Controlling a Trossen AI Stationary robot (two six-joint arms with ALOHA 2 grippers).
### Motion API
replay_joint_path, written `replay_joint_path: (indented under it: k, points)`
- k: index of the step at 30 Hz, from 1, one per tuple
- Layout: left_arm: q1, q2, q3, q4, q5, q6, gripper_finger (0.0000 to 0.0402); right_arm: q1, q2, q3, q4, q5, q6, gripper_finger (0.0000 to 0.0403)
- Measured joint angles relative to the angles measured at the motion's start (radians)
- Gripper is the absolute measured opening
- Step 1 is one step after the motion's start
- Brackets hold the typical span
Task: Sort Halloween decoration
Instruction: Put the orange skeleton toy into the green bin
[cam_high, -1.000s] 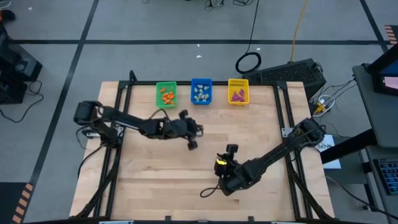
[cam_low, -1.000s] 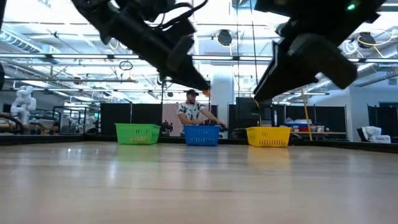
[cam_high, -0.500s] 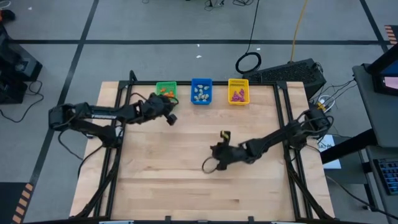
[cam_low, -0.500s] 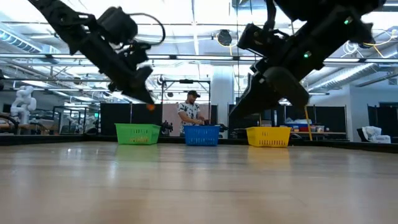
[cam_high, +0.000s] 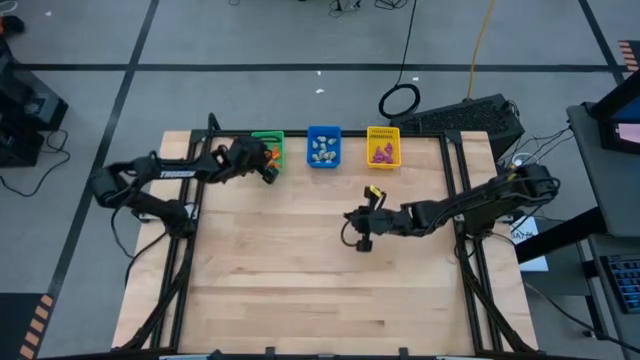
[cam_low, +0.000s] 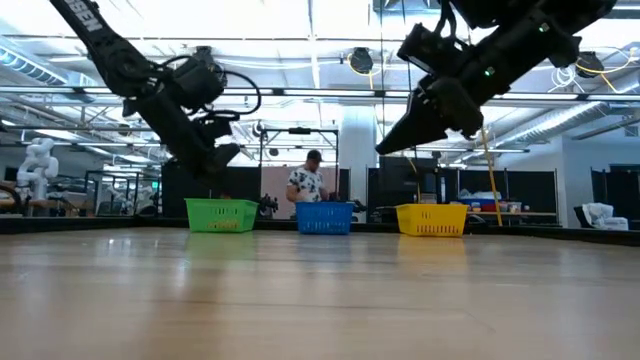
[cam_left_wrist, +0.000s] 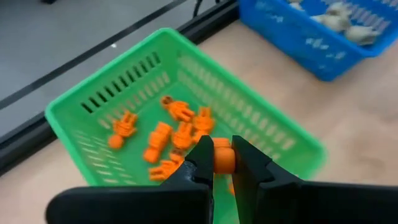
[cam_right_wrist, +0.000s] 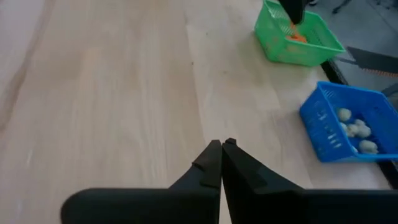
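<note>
Wood table (cam_high: 300, 270): left gripper (cam_left_wrist: 222, 163) pinches a tiny, probably hard orange trinket (cam_left_wrist: 224, 158) mid-body over green bin (cam_left_wrist: 81, 106); right gripper (cam_right_wrist: 221, 155) closed empty

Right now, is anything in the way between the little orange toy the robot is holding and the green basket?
No, nothing visible. The left gripper holds the orange trinket right above the green bin, with only other orange trinkets lying inside below it.
</note>
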Motion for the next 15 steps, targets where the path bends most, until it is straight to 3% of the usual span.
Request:
replay_joint_path:
  k: [5, 12, 15]
  points:
    - [0.019, 0.030, 0.000, 0.047, -0.002, 0.026, 0.0038, -0.037, -0.007, 0.000, 0.002, -0.063, -0.006, 0.0000]
    - [0.022, 0.018, 0.008, 0.047, -0.002, 0.116, 0.0123, -0.075, -0.008, 0.000, 0.002, -0.067, -0.029, 0.0000]
    - [0.022, -0.004, 0.008, 0.031, -0.002, 0.124, 0.0136, -0.094, -0.011, 0.000, 0.004, -0.095, -0.041, 0.0000]
